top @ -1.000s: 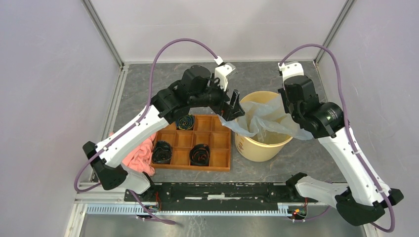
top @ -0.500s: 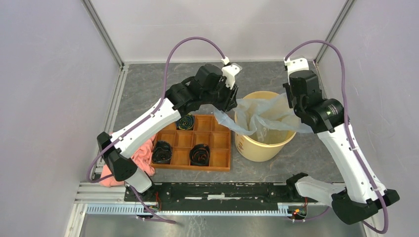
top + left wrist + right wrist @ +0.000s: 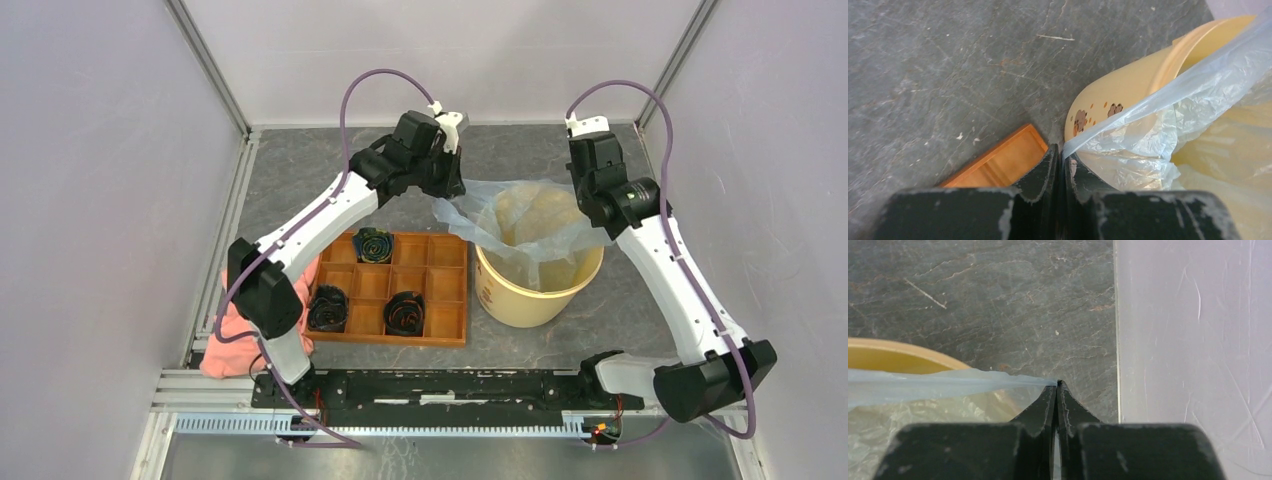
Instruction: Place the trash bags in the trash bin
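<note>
The trash bag (image 3: 530,215), a thin pale-blue film, is stretched wide over the mouth of the yellow-tan trash bin (image 3: 530,300) and sags into it. My left gripper (image 3: 440,203) is shut on the bag's left edge, above the gap between bin and tray. In the left wrist view the gripper (image 3: 1062,150) pinches the film (image 3: 1158,130) beside the bin's wall (image 3: 1128,90). My right gripper (image 3: 603,225) is shut on the bag's right edge, past the bin's right rim. In the right wrist view the bag (image 3: 923,385) runs taut to the gripper's tips (image 3: 1058,385), over the bin's rim (image 3: 893,352).
An orange-brown compartment tray (image 3: 440,290) with three black rolled items (image 3: 405,312) lies just left of the bin. A salmon-pink cloth (image 3: 240,320) lies by the left arm's base. The right wall (image 3: 1193,340) stands close beside my right gripper.
My left gripper went from open to shut on the bag's left edge. Both arms moved toward the back, and the bag now spreads flatter and wider over the bin's mouth.
</note>
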